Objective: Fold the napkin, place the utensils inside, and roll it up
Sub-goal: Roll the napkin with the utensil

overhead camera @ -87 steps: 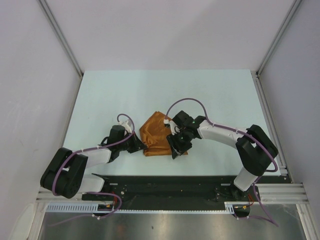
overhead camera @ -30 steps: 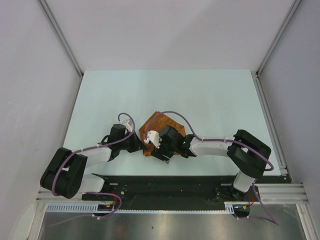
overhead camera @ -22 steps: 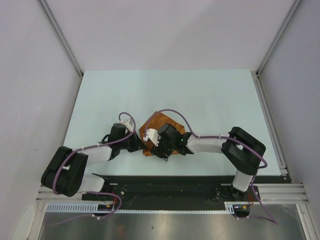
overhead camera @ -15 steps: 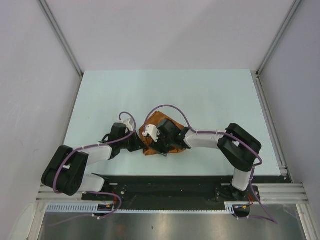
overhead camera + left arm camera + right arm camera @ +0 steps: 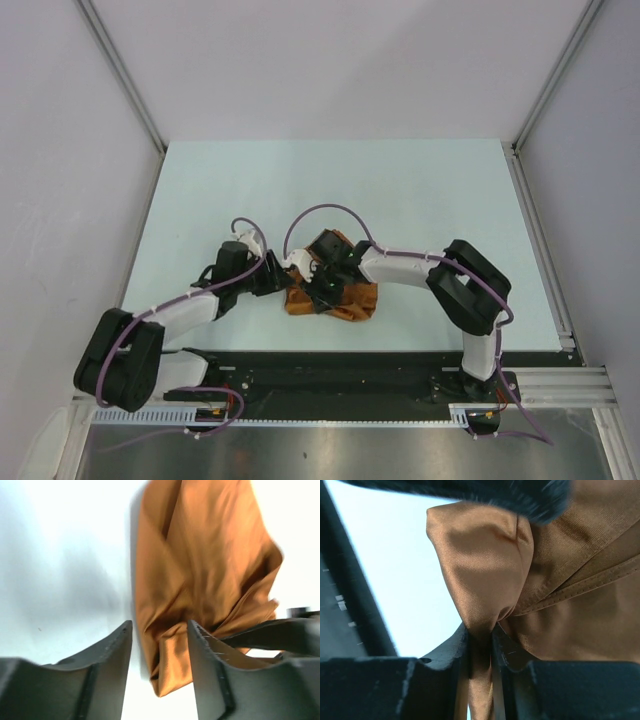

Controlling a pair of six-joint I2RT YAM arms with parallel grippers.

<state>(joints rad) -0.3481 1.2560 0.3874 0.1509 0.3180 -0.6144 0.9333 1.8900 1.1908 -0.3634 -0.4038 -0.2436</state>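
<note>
The rust-orange napkin [image 5: 352, 299] lies bunched up near the table's front edge, between the two arms. My left gripper [image 5: 281, 283] is at its left end. In the left wrist view its jaws [image 5: 159, 630] stand open, with a folded corner of the napkin [image 5: 200, 570] lying loose between them. My right gripper [image 5: 313, 288] reaches in from the right over the cloth. In the right wrist view this gripper [image 5: 481, 640] is shut on a pinched bunch of the napkin [image 5: 570, 605]. No utensils are in view.
The pale table [image 5: 420, 200] stretches behind and to both sides of the napkin. Grey walls stand on three sides. A black base rail [image 5: 330, 370] runs along the front edge. Part of the right gripper [image 5: 280, 635] shows at the right of the left wrist view.
My left gripper has opened and let go of the napkin. My right gripper moved left across the cloth and shut on a bunch of it. The napkin is more crumpled.
</note>
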